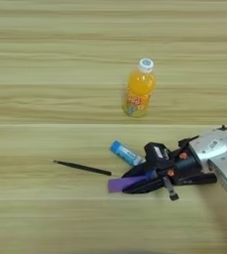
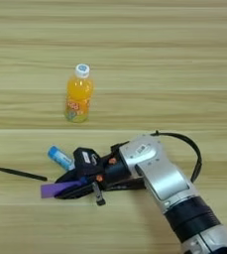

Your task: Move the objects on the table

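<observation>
- right pincer [image 2: 78, 186] lies low on the tabletop [image 2: 135, 59], clamped along the purple block
- its free end [image 1: 121, 184] points left
- thin stick [image 1: 83, 168] just beyond, slanting the other way

You are looking at what is probably a lab or test bench: the table [image 1: 45, 44] of pale wood-grain planks fills the frame, with only an orange juice bottle [image 1: 138, 89] upper centre and scattered pen-like bits lower centre.

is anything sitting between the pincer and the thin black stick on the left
Nothing visible. The pincer sits at the purple block, and only bare table lies between that and the stick. The blue tube lies off to the side.
</observation>
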